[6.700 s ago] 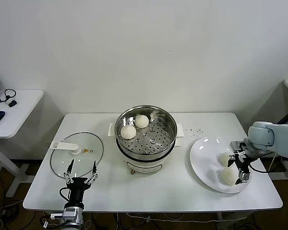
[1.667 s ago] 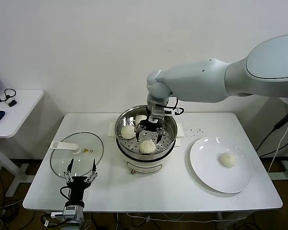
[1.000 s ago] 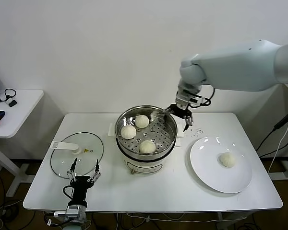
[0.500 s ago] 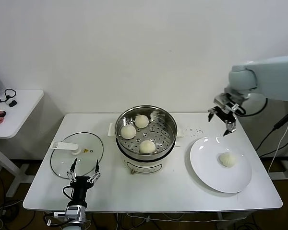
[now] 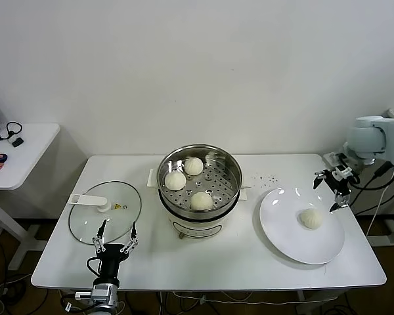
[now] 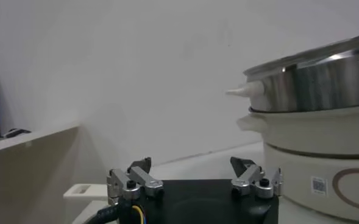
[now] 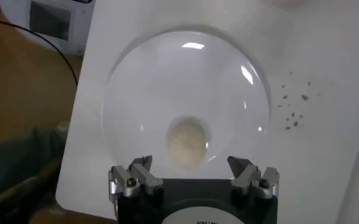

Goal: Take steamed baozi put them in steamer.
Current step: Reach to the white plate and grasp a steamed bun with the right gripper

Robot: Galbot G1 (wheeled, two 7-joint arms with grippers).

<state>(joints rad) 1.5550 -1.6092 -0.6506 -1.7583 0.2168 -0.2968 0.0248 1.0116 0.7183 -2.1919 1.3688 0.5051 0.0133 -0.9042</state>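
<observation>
From the head camera, a round shiny stainless-steel steamer [image 5: 199, 180] with a perforated tray, white base and white side handles stands mid-way along the white rectangular table [image 5: 210, 256]. Three small cream-white pleated baozi lie on its tray: one at the rear [image 5: 194, 166], one toward the left [image 5: 175, 180], one at the front [image 5: 201, 201]. A fourth cream-white bun [image 5: 310, 218] sits alone on the round white plate [image 5: 282, 226] to the right of the steamer. The right gripper [image 5: 331, 182] hangs in the air above the plate's far right edge, its dark fingers spread apart and holding nothing. A flat round glass lid with a white handle [image 5: 105, 210] lies on the table left of the steamer. The left gripper [image 5: 113, 237] is parked at the table's near edge, just in front of the lid, fingers apart and empty.

The left wrist camera shows that claw's two fingertips [image 6: 134, 181] spread, with the steamer's steel wall [image 6: 325, 79] near at one side.

The right wrist camera looks down past open fingers [image 7: 133, 176] onto the plate [image 7: 149, 79] and its single bun [image 7: 187, 142]; the dark specks [image 7: 294, 109] on the table beside the plate are too small to identify, possibly crumbs.
</observation>
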